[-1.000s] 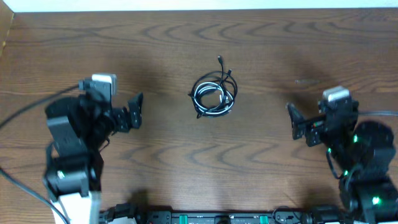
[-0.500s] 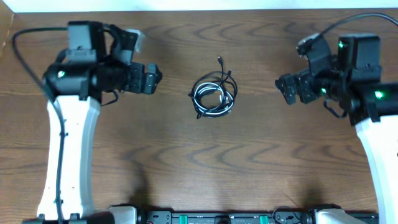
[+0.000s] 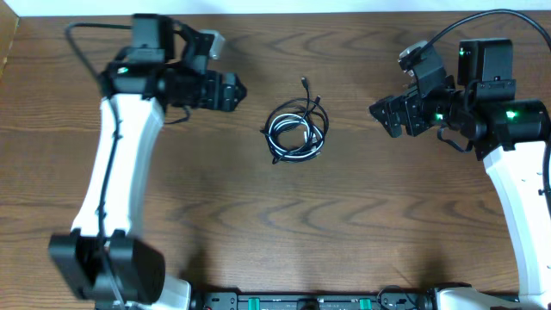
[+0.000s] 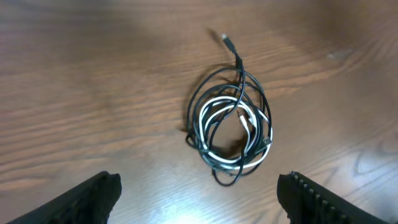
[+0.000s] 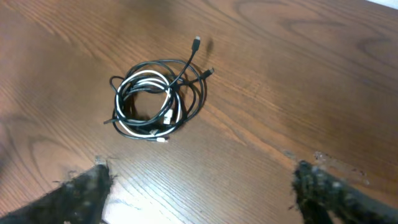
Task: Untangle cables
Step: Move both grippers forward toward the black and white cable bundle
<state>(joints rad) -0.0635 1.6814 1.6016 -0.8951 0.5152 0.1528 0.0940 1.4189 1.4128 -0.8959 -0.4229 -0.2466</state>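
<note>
table: we see a dark brown wooden table (image 3: pixel 275 224) which fills the overhead view.
left arm: white with black joints (image 3: pixel 116 164), it reaches from the near edge up to the far left part of the table.
right arm: same kind of arm (image 3: pixel 516 181), it stands on the right side, with green lights on its wrist.
left gripper: it (image 3: pixel 232 89) points toward the middle and holds nothing. in its wrist view the 2 fingers (image 4: pixel 93 196) sit at opposite lower corners, so we say it is spread wide.
right gripper: it (image 3: pixel 379 114) faces the middle from the other side. its fingers (image 5: pixel 329 193) are also spread far apart, with nothing between them.
cables: 1 small coil (image 3: pixel 295 131) lies flat on the table between the 2 grippers, apart from both. black loops go around a white cable (image 4: pixel 210 113), all wound together.
plug end: 1 black cord leaves the coil toward the far edge and ends in a small plug (image 4: pixel 227 42).
</note>
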